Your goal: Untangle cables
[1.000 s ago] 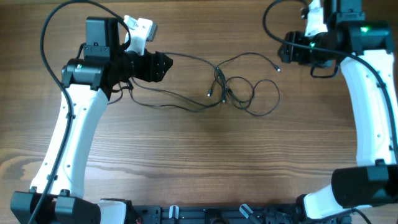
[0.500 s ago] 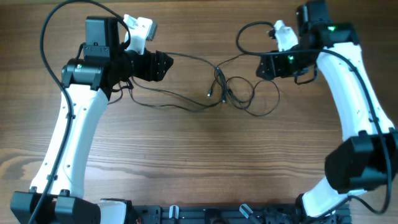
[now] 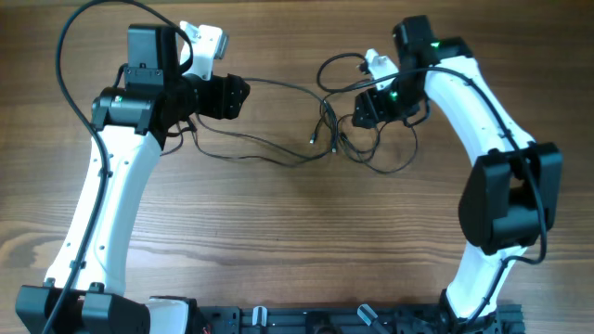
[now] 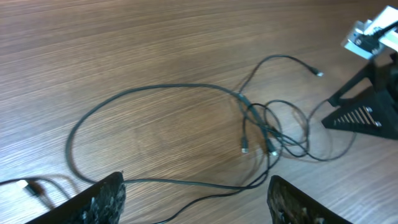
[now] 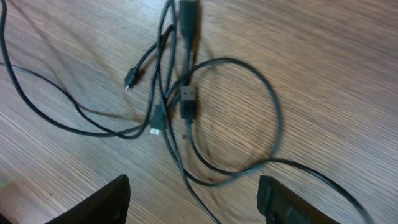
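Cables (image 3: 327,117) lay tangled in loose loops on the wooden table (image 3: 278,223) between the arms, the left gripper (image 4: 196,202) spread wide and empty near their long strand, the right gripper (image 5: 193,199) hovering likewise spread and empty over the knot.
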Available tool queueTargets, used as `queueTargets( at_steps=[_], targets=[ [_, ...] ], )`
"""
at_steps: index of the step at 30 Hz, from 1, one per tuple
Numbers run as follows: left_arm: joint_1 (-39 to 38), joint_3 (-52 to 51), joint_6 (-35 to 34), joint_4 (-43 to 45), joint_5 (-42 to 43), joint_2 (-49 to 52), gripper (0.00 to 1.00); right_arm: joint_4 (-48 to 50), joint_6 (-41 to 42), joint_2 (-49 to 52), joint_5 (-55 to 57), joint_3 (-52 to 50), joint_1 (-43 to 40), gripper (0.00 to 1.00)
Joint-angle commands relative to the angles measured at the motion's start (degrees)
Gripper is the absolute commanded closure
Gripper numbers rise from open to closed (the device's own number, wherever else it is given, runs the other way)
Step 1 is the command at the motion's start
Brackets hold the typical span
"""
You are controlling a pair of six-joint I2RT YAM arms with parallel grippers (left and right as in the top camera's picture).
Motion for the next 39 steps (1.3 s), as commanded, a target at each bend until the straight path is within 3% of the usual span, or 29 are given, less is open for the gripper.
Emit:
queueTargets(
  at_steps=[1, 17, 31, 39],
  targets=[
    [-0.11, 1.03, -1.88, 0.37, -3.76, -1.11, 0.25, 1.11, -0.79, 1.86, -1.31, -0.17, 2.19, 0.32],
    [-0.11, 1.03, -1.86, 0.33, -3.74, -1.14, 0.25, 9.27, -1.29, 3.63, 1.18, -10.54, 3.82, 0.36],
    [-0.11, 1.03, -1.88, 0.28, -3.69, -1.14, 0.25, 10.12, -1.27, 3.63, -0.11, -12.07, 3.82, 0.36],
    [-0.13, 1.03, -1.88, 0.11, -3.69, -1.25, 0.25, 15.58, 1.62, 3.63, 0.42, -15.47, 3.82, 0.4]
  ],
)
